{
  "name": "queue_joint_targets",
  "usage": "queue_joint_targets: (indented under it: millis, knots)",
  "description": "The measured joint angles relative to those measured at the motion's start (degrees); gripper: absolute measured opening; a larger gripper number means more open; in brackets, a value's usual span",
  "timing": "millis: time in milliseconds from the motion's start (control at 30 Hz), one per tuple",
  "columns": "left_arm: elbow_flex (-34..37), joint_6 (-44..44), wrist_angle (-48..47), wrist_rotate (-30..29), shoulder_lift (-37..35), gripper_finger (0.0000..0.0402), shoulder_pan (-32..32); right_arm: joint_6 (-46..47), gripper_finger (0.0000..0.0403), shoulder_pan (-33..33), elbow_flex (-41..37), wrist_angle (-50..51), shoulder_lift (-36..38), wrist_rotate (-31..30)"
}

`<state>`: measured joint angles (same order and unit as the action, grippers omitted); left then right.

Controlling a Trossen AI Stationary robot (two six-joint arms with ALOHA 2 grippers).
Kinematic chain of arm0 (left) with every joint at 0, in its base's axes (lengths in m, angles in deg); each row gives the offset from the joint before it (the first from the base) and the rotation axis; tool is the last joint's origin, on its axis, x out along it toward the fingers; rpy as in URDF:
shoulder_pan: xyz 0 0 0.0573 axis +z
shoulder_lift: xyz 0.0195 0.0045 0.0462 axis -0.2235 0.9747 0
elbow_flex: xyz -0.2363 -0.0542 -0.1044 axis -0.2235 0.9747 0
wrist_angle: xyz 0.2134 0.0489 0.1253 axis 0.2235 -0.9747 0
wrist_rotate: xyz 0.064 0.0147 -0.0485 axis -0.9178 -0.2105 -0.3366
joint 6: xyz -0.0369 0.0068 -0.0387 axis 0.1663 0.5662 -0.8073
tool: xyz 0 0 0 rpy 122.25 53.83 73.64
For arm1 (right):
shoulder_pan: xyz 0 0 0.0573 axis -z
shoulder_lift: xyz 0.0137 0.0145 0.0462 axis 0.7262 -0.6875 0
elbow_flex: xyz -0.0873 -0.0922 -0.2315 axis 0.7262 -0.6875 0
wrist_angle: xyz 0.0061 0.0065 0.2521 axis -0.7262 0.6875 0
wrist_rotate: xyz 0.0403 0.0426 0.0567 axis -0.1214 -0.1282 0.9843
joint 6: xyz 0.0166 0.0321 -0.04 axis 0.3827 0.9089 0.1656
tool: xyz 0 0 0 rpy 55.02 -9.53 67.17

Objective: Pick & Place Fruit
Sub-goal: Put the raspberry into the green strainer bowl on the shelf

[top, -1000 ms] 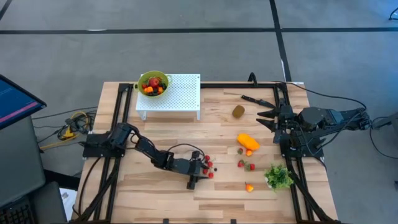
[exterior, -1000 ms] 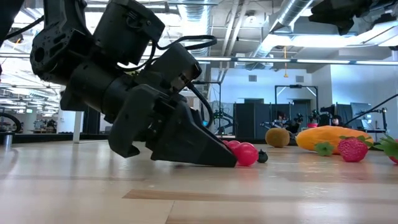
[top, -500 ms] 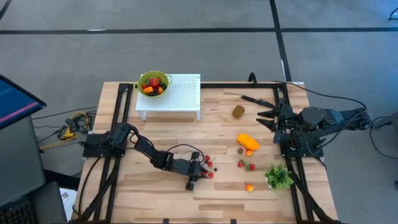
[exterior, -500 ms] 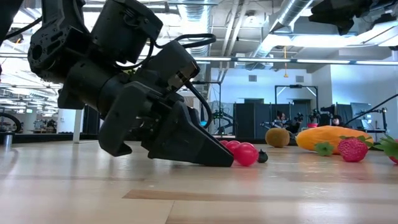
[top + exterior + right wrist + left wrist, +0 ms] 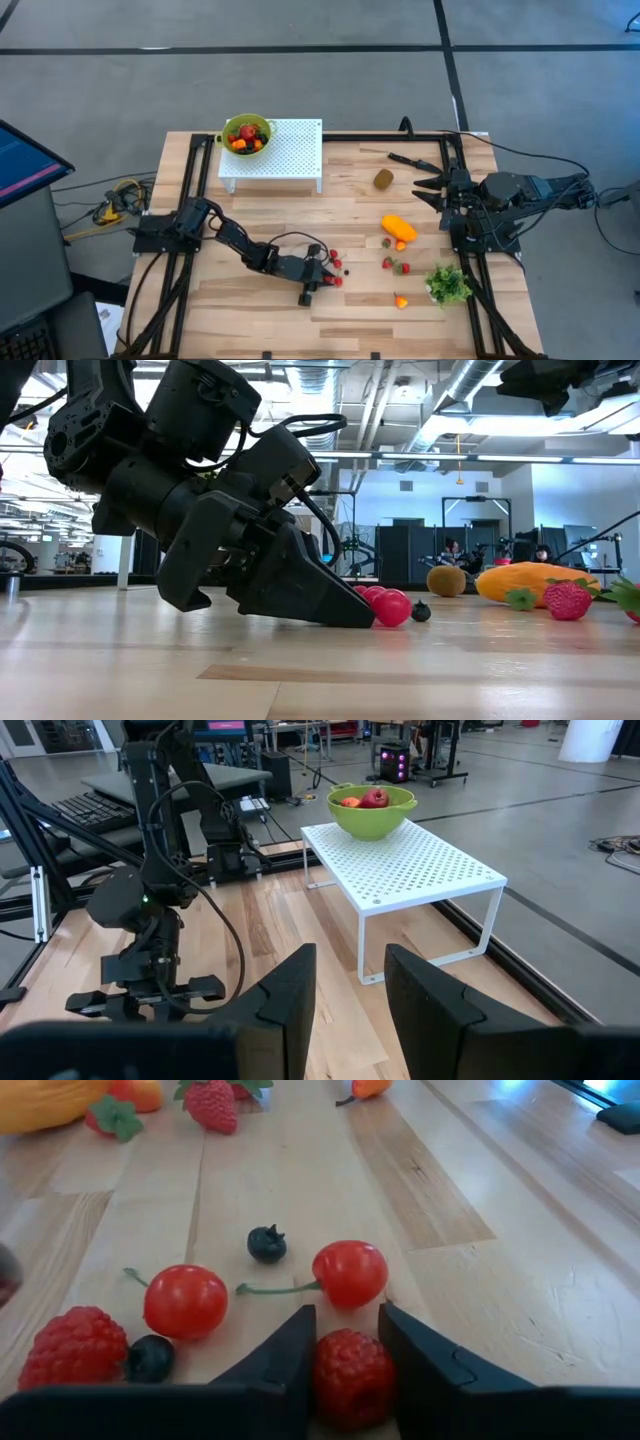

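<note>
1. Here the left gripper [image 5: 345, 1370] lies low on the table [image 5: 260, 310], tilted nose-down so that its fingertips [image 5: 290, 1345] reach the wood; that is likely why it can take so small a piece at all.
2. Its fingers are clamped on a raspberry [image 5: 352, 1377], which sits between them and fills the gap, so the grasp looks made and a lift seems the next step.
3. Just ahead of the fingertips lie two cherries [image 5: 350, 1273] with thin stems, a blueberry [image 5: 267, 1244] between and beyond them, and off one finger's outer side a second raspberry [image 5: 76, 1347] touching a darker berry [image 5: 150, 1359]. They lie close together, so a careless lift could nudge them.
4. Farther ahead of the fingers are a strawberry [image 5: 212, 1104] and the elongated orange fruit [image 5: 398, 227]; the kiwi-like oval [image 5: 383, 179] lies well apart, nearer the far edge.
5. The green bowl [image 5: 247, 133] already holds fruit and stands on the white perforated rack [image 5: 290, 150], well away from the fingers; I judge it the place where pieces go.
6. The right gripper [image 5: 350, 980] waits at its own side of the table, fingers apart and holding nothing, pointed toward the rack.
7. The leafy bunch [image 5: 447, 284] and black knife [image 5: 412, 160] lie untouched.
</note>
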<state>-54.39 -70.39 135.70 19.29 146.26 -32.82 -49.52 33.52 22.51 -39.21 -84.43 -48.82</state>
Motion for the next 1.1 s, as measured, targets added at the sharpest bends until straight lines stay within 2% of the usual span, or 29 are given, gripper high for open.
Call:
queue_joint_targets:
  millis: [167,300,567,667,800,1100]
  knots:
    - [0.3,1.9,-2.1,-0.4,-2.0,0.0092,0.0,0.0,0.0116,0.0,0.0,0.0,0.0,0.0]
    - [0.3,6.2,-5.7,-1.7,-9.4,0.0096,0.1,0.0,0.0116,0.0,0.0,0.0,0.0,0.0]
    - [0.1,20.9,-12.3,-15.2,-26.5,0.0095,2.0,0.0,0.0116,0.0,0.0,0.0,0.0,0.0]
    - [0.1,25.0,-15.6,-19.8,-32.5,0.0095,3.8,0.0,0.0116,0.0,0.0,0.0,0.0,0.0]
    - [0.1,25.9,-20.0,-24.5,-40.6,0.0095,7.1,0.0,0.0116,0.0,0.0,0.0,0.0,0.0]
    - [0.1,25.5,-31.6,-27.5,-52.1,0.0095,17.9,0.0,0.0116,0.0,0.0,0.0,0.0,0.0]
